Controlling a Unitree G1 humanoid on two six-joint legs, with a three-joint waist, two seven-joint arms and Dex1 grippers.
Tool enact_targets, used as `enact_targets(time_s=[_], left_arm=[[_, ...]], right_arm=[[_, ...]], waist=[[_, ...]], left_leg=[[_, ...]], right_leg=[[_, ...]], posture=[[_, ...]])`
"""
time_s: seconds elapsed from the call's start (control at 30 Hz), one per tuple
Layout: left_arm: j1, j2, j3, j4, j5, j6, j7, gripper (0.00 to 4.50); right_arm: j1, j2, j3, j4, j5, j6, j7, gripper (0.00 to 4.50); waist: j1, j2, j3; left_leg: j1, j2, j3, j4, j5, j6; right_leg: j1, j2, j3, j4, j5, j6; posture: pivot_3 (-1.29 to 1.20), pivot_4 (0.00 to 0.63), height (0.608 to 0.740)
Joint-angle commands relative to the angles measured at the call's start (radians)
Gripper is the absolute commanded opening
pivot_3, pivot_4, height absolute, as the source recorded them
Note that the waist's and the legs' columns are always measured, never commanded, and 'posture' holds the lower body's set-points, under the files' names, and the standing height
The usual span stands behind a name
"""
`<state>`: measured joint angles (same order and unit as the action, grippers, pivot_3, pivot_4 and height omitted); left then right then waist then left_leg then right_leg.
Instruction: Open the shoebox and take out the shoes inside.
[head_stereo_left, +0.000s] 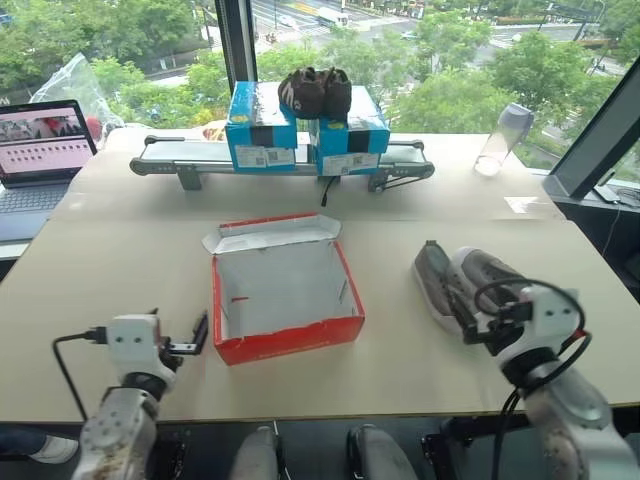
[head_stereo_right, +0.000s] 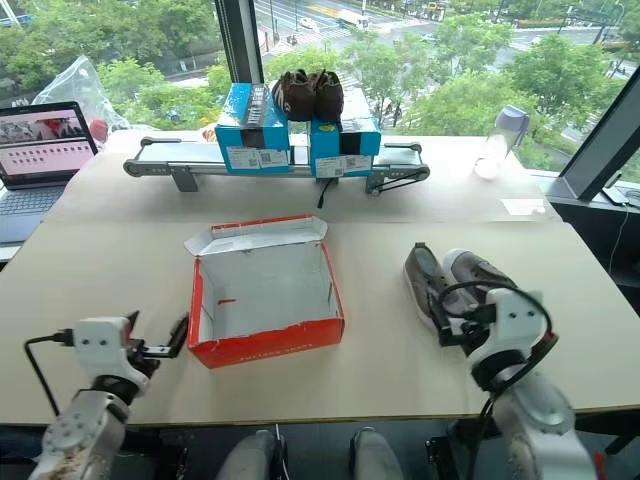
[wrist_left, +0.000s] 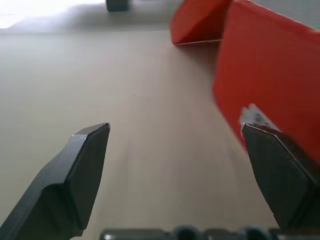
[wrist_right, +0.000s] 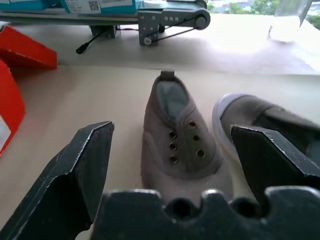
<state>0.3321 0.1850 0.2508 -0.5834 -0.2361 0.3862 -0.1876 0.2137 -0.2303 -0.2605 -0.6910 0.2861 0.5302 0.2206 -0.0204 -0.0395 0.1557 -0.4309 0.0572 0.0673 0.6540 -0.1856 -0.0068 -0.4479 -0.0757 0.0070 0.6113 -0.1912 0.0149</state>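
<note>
Red shoebox (head_stereo_left: 285, 300) in the middle of the pale tabletop (head_stereo_left: 120, 250), lid folded back on the far side, white interior showing and nothing lying in it. Grey shoes (head_stereo_right: 450, 285) side by side on the tabletop to the right of the shoebox, well apart from it, soles pale. Left claw (head_stereo_left: 200, 335) near the left front corner of the shoebox, just beside its red wall, fingers spread wide with nothing between them. Right claw (wrist_right: 175, 150) low at the near end of the shoes, fingers likewise wide apart, gripping nothing; nearer shoe seen between them in the right wrist view, not clearly touched. At the far side, small conveyor belt (head_stereo_left: 180, 155) carrying two blue boxes (head_stereo_left: 262, 130) with a dark brown pair of shoes (head_stereo_left: 315, 92) on top. Open laptop (head_stereo_left: 40, 150) at far left, clear bottle (head_stereo_left: 502, 138) at far right.
</note>
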Motion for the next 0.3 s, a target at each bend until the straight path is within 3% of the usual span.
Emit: enact_targets(time_s=[0.03,0.3], left_arm=[[0.016,-0.036,-0.047,-0.062,0.032,-0.032,0.044,4.50],[0.038,-0.104,-0.096,-0.011,0.079,-0.094,0.097,4.50]], right_arm=[[0.017,0.018,0.028,0.005,-0.081,-0.095,-0.055,4.43],[0.039,0.077,0.098,0.076,-0.137,-0.152,-0.099,4.43]], waist=[[-0.002,0.001,0.000],[0.001,0.001,-0.003]], left_leg=[[0.000,0.000,0.001,-0.002,0.000,0.000],[0.001,-0.006,0.002,-0.008,0.000,0.000]], right_leg=[[-0.001,-0.001,0.000,-0.001,0.000,0.000],[-0.004,-0.001,0.003,0.001,0.000,0.000]], posture=[[0.00,0.150,0.740],[0.00,0.150,0.740]])
